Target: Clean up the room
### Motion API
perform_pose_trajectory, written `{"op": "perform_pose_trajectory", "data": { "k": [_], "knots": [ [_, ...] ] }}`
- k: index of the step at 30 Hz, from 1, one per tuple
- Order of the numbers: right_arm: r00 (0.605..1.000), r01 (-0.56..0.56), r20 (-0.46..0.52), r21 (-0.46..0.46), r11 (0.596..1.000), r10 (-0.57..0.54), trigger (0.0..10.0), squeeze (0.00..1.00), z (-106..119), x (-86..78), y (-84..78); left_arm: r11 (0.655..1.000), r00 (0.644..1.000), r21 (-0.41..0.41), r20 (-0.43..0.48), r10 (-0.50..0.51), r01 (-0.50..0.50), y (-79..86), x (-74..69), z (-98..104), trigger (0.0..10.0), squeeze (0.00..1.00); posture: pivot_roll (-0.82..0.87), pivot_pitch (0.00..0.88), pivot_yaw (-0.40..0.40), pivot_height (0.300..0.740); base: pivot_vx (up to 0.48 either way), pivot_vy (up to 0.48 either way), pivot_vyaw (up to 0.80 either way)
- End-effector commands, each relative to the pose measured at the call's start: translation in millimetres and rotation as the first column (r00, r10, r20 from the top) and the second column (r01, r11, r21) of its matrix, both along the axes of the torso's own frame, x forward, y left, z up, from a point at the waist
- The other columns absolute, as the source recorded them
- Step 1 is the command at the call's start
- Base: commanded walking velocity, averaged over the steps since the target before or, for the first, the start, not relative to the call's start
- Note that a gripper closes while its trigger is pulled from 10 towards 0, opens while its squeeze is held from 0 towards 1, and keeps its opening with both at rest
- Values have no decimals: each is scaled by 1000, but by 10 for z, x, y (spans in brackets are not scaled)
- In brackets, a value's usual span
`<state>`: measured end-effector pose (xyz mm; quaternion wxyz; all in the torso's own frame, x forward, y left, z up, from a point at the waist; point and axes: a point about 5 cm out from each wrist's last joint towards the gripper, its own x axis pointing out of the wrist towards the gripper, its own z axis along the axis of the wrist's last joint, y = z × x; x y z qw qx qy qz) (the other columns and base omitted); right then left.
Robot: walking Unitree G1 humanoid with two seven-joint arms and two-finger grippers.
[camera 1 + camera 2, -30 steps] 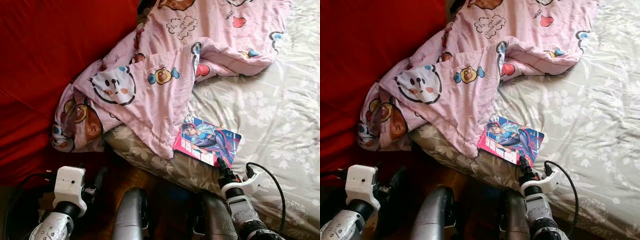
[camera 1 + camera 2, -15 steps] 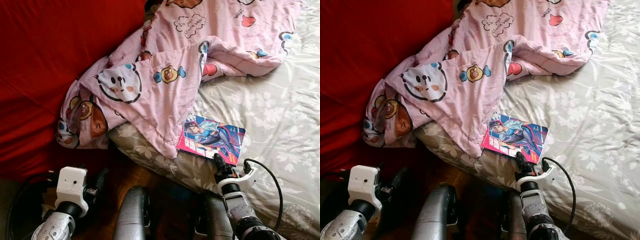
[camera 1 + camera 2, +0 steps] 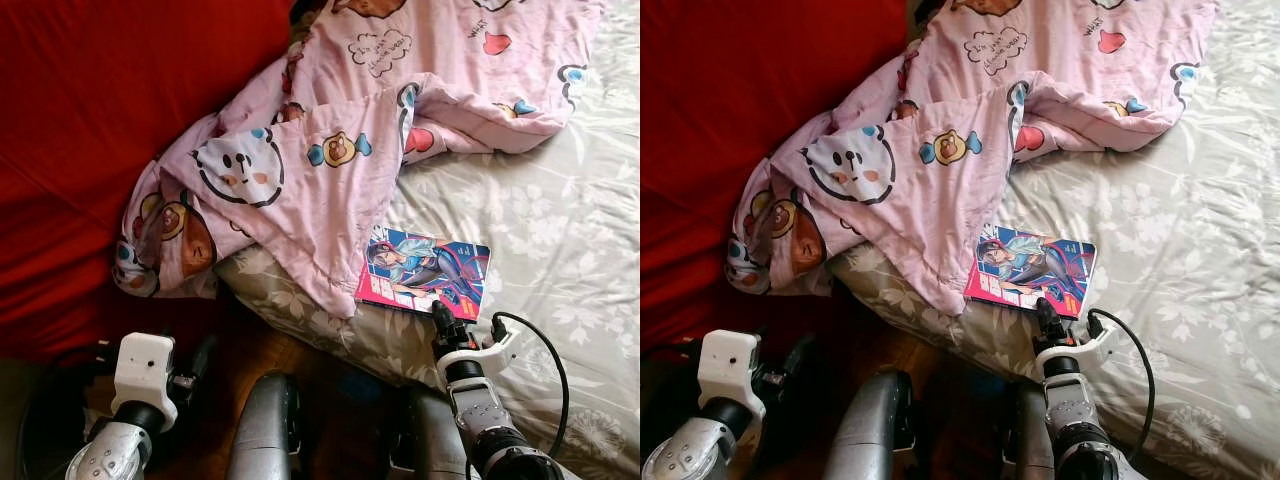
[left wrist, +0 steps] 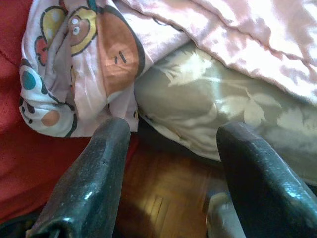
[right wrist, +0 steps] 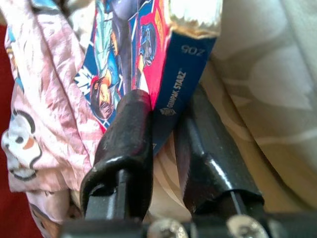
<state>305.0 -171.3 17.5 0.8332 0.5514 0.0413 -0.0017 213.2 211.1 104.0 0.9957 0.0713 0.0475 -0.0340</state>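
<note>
The right gripper [image 5: 163, 144] has its two black fingers closed on the near corner of a book [image 3: 425, 275], one finger on the printed cover and the other under the blue spine, so the hold sits on the corner rather than the middle. The book lies flat on the bed [image 3: 540, 260], close to the mattress edge, its far corner just beside or slightly under the hem of the pink blanket [image 3: 320, 170]. It looks thick, light and fairly stiff, with a glossy cover that could slip; held by one corner it may droop or twist, so a deeper bite along the spine would likely carry it better. The sheet is soft and gives under pressure. Open bed lies to the robot's right and beyond the book; the blanket crowds the left, spilling over the edge toward the red cloth [image 3: 90, 150]. The left gripper [image 4: 171, 163] hangs wide open, holding nothing, low beside the bed over the wood floor [image 4: 158, 198].
</note>
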Motion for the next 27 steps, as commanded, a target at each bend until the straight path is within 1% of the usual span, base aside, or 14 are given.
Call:
{"op": "perform_pose_trajectory", "data": {
  "k": [1,6,7,8,9,11,12,13,15,17,19,24,25,27],
  "knots": [
    [999,-34,-36,-60,998,32,0,0,-108,-108,6,999,998,-7,-36,50,-51,50,12,-124,10000,0,152,313,49,639,0,0,0],
    [997,-51,50,-146,988,59,0,0,-3,-67,-39,995,997,-67,-4,79,-79,-9,204,-141,10000,0,106,245,19,639,0,0,0],
    [994,-50,89,-182,982,68,0,0,52,-55,-54,994,996,-68,16,87,-86,-27,287,-134,10000,0,91,215,6,639,0,0,0],
    [994,-50,89,-182,982,68,0,0,52,-55,-54,994,996,-68,16,87,-86,-27,287,-134,10000,0,91,215,6,639,0,0,0],
    [991,-42,114,-214,976,68,4824,0,90,-58,-67,992,994,-69,39,107,-104,-13,348,-114,10000,0,84,204,0,639,0,0,0],
    [992,-40,112,-221,974,66,4824,0,104,-41,-75,990,992,-78,41,119,-115,-12,404,-123,10000,0,77,192,-7,639,0,0,0],
    [991,-31,115,-277,960,65,10000,0,115,-59,-99,987,990,-94,42,133,-129,8,426,-128,10000,0,66,161,-16,639,0,0,0],
    [992,-10,112,-364,931,55,10000,0,130,-89,-140,981,987,-119,38,156,-150,38,454,-153,10000,0,58,135,-23,639,0,0,0],
    [995,17,99,-435,901,29,10000,0,130,-129,-183,976,985,-144,21,171,-166,51,441,-206,10000,0,54,117,-26,639,0,0,0],
    [996,19,79,-551,834,30,10000,0,143,-178,-203,972,985,-161,-25,169,-171,26,409,-356,10000,0,31,80,-23,639,0,0,0],
    [996,10,79,-584,812,44,10000,0,158,-181,-197,973,986,-157,-40,162,-167,5,409,-410,10000,0,24,76,-24,639,0,0,0],
    [997,41,72,-617,786,5,10000,0,191,-198,-274,975,983,-146,-96,156,-169,-58,416,-624,10000,0,-10,31,-23,639,0,0,0],
    [999,43,43,-642,765,-20,10000,0,165,-219,-317,972,979,-152,-124,159,-177,-82,414,-710,10000,0,-21,16,-25,639,0,0,0],
    [999,42,29,-655,754,-30,10000,0,137,-247,-328,973,975,-148,-158,156,-179,-106,412,-805,10000,0,-32,3,-22,643,0,0,0]
  ]
}}
